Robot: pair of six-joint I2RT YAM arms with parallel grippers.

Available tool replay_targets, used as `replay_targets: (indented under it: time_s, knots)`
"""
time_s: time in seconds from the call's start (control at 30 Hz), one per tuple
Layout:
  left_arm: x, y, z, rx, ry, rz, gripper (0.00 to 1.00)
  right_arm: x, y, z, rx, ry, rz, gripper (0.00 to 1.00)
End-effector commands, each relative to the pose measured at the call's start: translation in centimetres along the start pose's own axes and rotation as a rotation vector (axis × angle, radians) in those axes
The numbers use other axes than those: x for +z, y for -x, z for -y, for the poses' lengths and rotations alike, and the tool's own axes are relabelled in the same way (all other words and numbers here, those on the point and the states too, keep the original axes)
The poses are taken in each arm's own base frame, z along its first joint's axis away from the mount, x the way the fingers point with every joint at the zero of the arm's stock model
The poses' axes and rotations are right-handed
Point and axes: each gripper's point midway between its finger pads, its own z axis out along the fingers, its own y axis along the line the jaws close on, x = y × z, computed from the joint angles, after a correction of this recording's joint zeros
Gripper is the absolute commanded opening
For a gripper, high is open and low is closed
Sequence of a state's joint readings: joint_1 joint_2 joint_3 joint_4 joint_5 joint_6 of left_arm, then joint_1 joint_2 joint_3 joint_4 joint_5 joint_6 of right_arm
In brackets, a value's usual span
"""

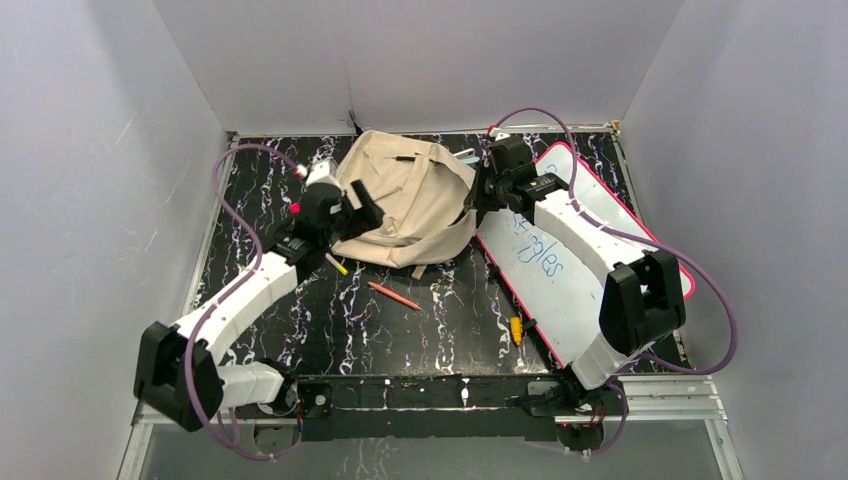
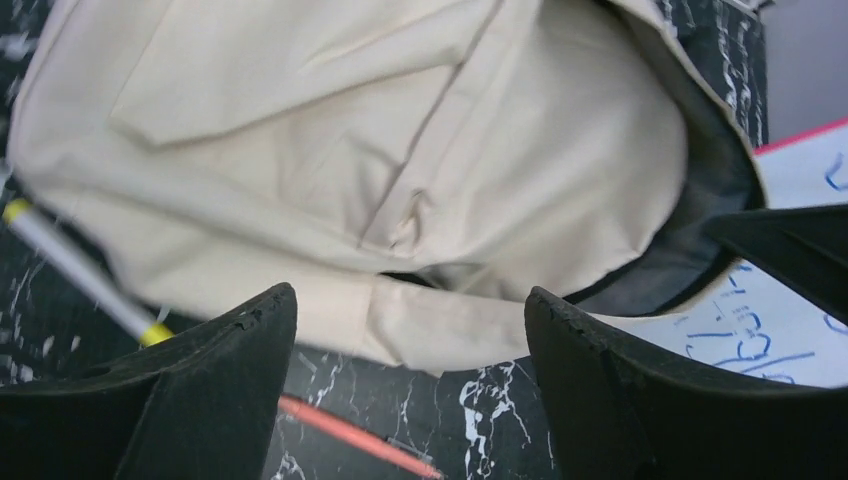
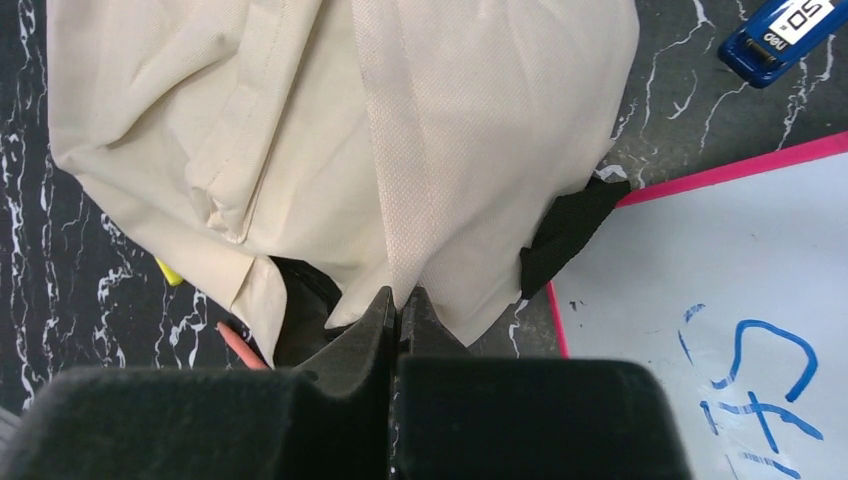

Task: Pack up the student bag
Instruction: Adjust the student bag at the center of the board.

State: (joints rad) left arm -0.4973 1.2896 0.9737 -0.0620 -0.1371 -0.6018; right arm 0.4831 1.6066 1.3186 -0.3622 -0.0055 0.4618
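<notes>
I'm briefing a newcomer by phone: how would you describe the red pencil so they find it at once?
Find the beige backpack at the back of the black marbled table. On the bare tabletop just in front of it lies a thin red pencil. The pen nearby is grey with yellow ends.

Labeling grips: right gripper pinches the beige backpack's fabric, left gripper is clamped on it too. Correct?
No. The left gripper is open and empty, its fingers spread in front of the backpack; the left wrist view shows it. The right gripper does pinch the fabric.
</notes>
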Motion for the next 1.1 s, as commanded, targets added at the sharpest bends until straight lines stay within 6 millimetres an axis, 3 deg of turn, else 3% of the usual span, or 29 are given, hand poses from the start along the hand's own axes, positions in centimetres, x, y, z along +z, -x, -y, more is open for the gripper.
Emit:
replay_targets:
  time_s: [0.0,0.13,0.33,0.73,0.93,1.07]
  knots:
    - [-1.5,-1.3,-3.5,-0.268,0.117,0.064,0.82,-2.4,3.2,-3.0,-0.029,0.117,0.085,0.00]
    - [-0.4,-3.9,-3.7,-0.430,0.113,0.011,0.87,-2.7,3.3,-3.2,-0.015,0.127,0.091,0.00]
    - [1.0,-5.6,-3.5,-0.591,0.120,-0.028,0.89,-3.5,4.2,-4.2,0.005,0.161,0.113,0.00]
    - [0.2,-9.5,-5.7,-0.695,0.177,-0.081,0.89,-4.7,6.8,-7.4,0.050,0.274,0.132,0.00]
    - [2.0,-9.8,-5.2,-0.711,0.148,-0.082,0.88,-5.9,7.1,-8.1,0.054,0.301,0.135,0.00]
    - [3.1,-9.2,-4.8,-0.708,0.139,-0.064,0.75,-6.8,6.7,-8.6,0.062,0.332,0.120,0.00]
